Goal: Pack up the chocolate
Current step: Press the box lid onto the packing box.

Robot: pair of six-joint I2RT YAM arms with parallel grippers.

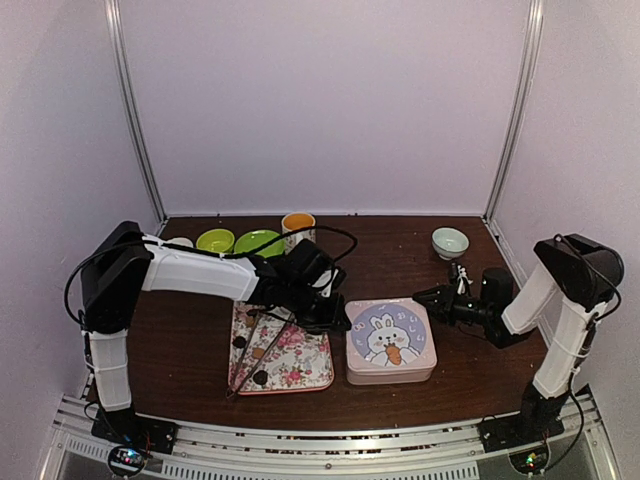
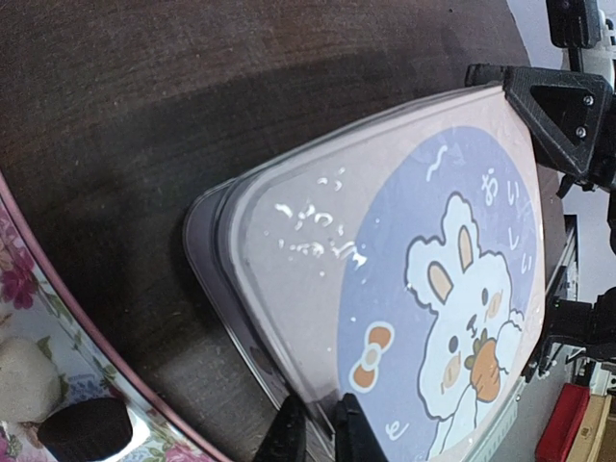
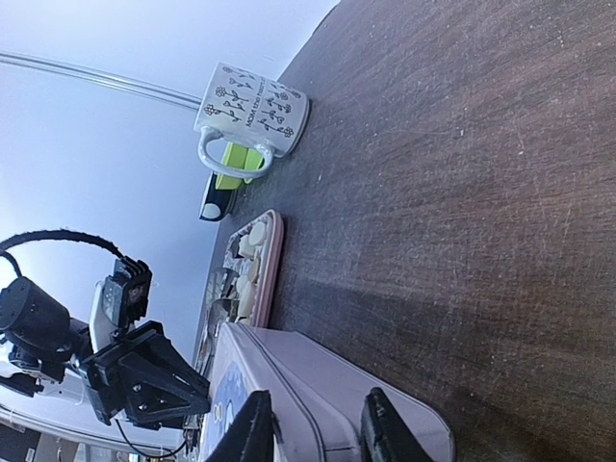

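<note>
Top external gives us a dark brown wooden table [image 1: 180,340] boxed in by plain pale walls [image 1: 320,100]. Slim metal posts [image 1: 135,110] stand at the back corners and a ribbed metal rail [image 1: 330,440] runs along the near edge. From the right wrist we see the wood's long grain, fine scratches and a dull sheen.

We take the pink tin [image 1: 390,340] with the rabbit lid as our landmark; it sits closed near the table's middle. Just left of the tin lies a flowered tray [image 1: 285,388], and the chocolate [image 1: 240,342] is on it: dark pieces seen from above, and a dark and a white piece at the tray's rim in the left wrist view. Metal tongs [image 1: 262,350] lie slantwise across the tray. Behind the tin and to its left stand two green bowls [image 1: 258,242] and a mug [image 1: 298,226] with an orange inside. Behind the tin and to its right stands a pale bowl [image 1: 449,241].

Our left gripper [image 2: 320,433] hangs over the tin's left edge, its fingers drawn nearly together with only a slit between them and the lid's edge seen in it. Our right gripper [image 3: 318,423] is at the tin's far right corner with its fingers standing apart over the lid's end. We cannot tell whether they touch it.
</note>
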